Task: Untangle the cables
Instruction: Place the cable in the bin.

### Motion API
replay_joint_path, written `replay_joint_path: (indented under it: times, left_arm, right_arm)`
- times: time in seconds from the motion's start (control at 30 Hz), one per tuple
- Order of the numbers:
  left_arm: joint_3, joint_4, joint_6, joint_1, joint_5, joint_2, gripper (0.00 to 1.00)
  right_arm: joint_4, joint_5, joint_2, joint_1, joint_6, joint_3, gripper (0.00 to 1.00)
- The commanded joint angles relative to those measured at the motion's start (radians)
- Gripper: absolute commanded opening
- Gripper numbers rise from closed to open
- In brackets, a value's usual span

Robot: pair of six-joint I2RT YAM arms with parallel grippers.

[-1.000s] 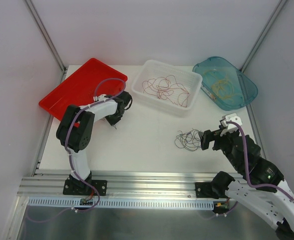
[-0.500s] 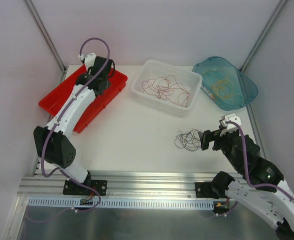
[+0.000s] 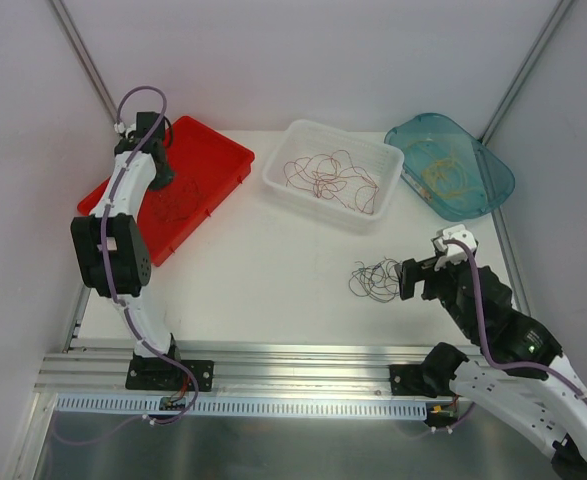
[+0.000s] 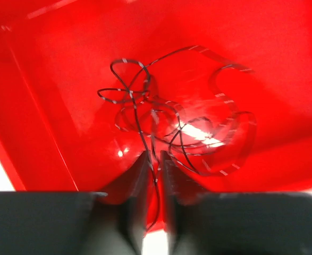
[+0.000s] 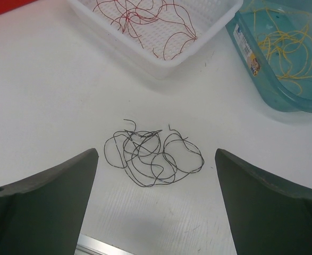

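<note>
A tangle of dark cables (image 3: 376, 280) lies on the white table, right in front of my right gripper (image 3: 405, 280). Seen from the right wrist, the right gripper (image 5: 156, 151) stands wide open with that bundle (image 5: 145, 162) on the table between and beyond its fingers, untouched. My left gripper (image 3: 161, 170) hangs over the red tray (image 3: 213, 150). Its jaws (image 4: 154, 154) stand a narrow slit apart, and a strand of a looped dark cable (image 4: 171, 122) runs through the slit. The rest of that cable lies on the tray floor (image 4: 49, 79).
A white basket (image 3: 273, 175) at the back middle holds red cables (image 3: 323, 178). A teal tray (image 3: 498, 185) at the back right holds yellow cables (image 3: 441, 175). The aluminium rail (image 3: 293, 365) runs along the near table edge.
My left arm has swung from the left part of the table out over the red tray, and its jaws have parted slightly. A dark cable now lies in the tray. The right arm has barely moved.
</note>
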Motion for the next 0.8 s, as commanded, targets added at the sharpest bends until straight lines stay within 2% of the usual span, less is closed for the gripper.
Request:
replay_joint_path:
  times: [0.0, 0.03, 0.07, 0.13, 0.17, 0.27, 0.3, 0.43, 0.6, 0.77]
  left_arm:
    - [0.010, -0.023, 0.033, 0.064, 0.067, 0.050, 0.22]
    - [0.010, -0.023, 0.036, 0.071, 0.075, 0.059, 0.33]
    - [0.010, -0.024, 0.039, 0.081, 0.081, 0.059, 0.49]
    - [0.006, -0.023, 0.051, 0.084, 0.093, 0.034, 0.66]
    - [0.002, -0.023, 0.056, 0.083, 0.096, 0.018, 0.78]
    - [-0.017, -0.026, 0.079, 0.083, 0.133, -0.049, 0.90]
    - [-0.039, -0.027, 0.083, 0.084, 0.142, -0.095, 0.98]
    - [-0.102, -0.026, 0.102, 0.084, 0.187, -0.239, 0.99]
    - [-0.192, -0.027, 0.145, 0.083, 0.244, -0.402, 0.99]
    - [-0.329, -0.027, 0.169, 0.083, 0.404, -0.598, 0.99]
  right_arm:
    - [-0.005, 0.023, 0.021, 0.000, -0.011, 0.003, 0.97]
    - [-0.008, 0.022, 0.023, 0.001, -0.009, 0.008, 0.97]
    - [-0.012, 0.018, 0.032, 0.000, -0.006, 0.014, 0.97]
    - [-0.025, 0.006, 0.040, 0.001, 0.000, 0.025, 0.97]
    - [-0.033, 0.002, 0.049, 0.001, 0.004, 0.037, 0.97]
    - [-0.061, -0.032, 0.075, 0.001, 0.029, 0.057, 0.97]
    - [-0.093, -0.017, 0.113, 0.000, 0.070, 0.075, 0.97]
    - [-0.197, 0.008, 0.238, 0.000, 0.178, 0.143, 0.97]
    - [-0.213, -0.009, 0.314, -0.030, 0.291, 0.140, 0.97]
    - [-0.200, -0.099, 0.374, -0.164, 0.371, 0.114, 0.97]
